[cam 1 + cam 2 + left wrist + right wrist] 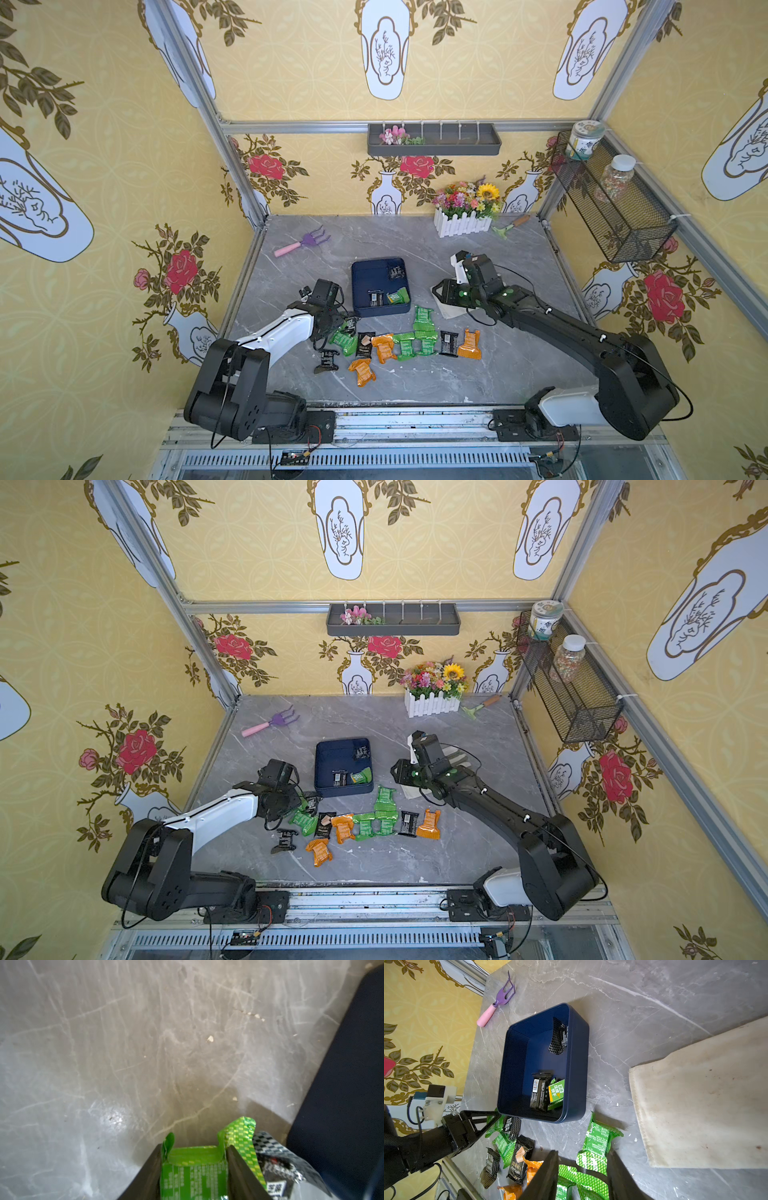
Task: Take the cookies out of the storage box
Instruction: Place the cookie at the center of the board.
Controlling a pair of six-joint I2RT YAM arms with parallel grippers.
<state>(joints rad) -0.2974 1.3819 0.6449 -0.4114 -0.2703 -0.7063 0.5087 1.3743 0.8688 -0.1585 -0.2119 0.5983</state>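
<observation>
The navy storage box (365, 282) (577, 1064) sits mid-table. Three cookies lie in it: a black one leaning on the right wall near the far corner (559, 1039), another black one (538, 1091) and a green one (556, 1091). Several green, orange and black cookies (424, 328) are spread on the table in front of the box. My left gripper (195, 1147) (347, 323) is low by the box's near left corner, shut on a green cookie (194, 1174) that fills the gap between its fingers; a black cookie (276, 1163) lies beside it. My right gripper (584, 1152) (437, 291) hovers right of the box, open and holding nothing.
A white cloth (706, 1095) lies under the right arm. At the back are a purple hand rake (301, 243), a white-fenced flower planter (463, 212) and a green trowel (509, 226). A wire basket (611, 199) hangs on the right wall, a grey tray (434, 139) on the back wall.
</observation>
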